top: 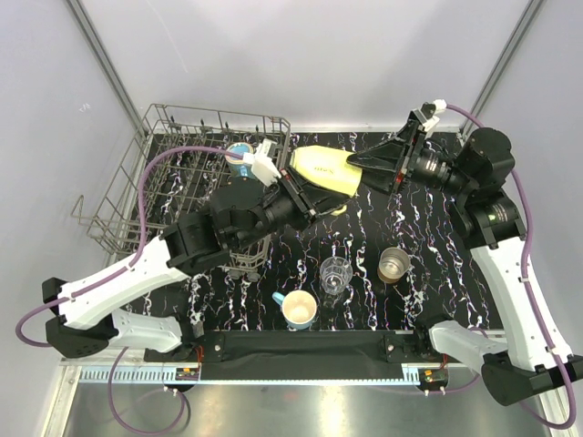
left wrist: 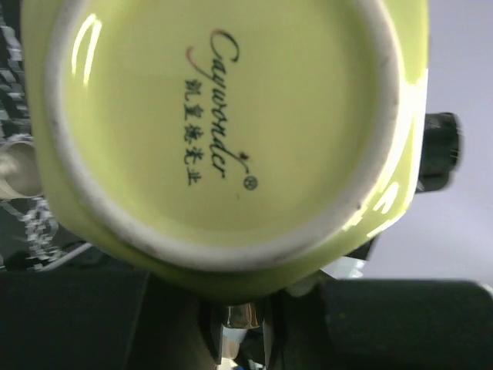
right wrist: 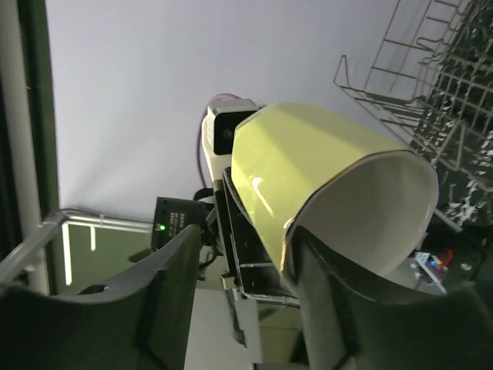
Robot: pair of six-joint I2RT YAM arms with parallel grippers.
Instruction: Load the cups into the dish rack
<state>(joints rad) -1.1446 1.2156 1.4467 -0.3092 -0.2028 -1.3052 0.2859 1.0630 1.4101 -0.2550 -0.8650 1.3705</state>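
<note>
The yellow-green cup (left wrist: pixel 223 131) crowds the left wrist view, its pale base with printed script turned to the lens.

In the right wrist view that cup lies on its side at centre, mouth toward the lower right. The right gripper (right wrist: pixel 243 270) is released, its fingers wide apart and straddling the rim. One dish rack (right wrist: pixel 431 46) fills the upper right corner.

The top view shows five cups. The yellow-green one hangs at upper centre. The left gripper (top: pixel 305 193) is clenched on its handle, its arm stretched up from the lower left. A teal mug (top: pixel 239 153) sits in the rack, upper left. A glass tumbler (top: pixel 335 275), a metal cup (top: pixel 393 265) and a light-blue mug (top: pixel 298 309) stand on the black table (top: pixel 428 218), lower centre.
</note>
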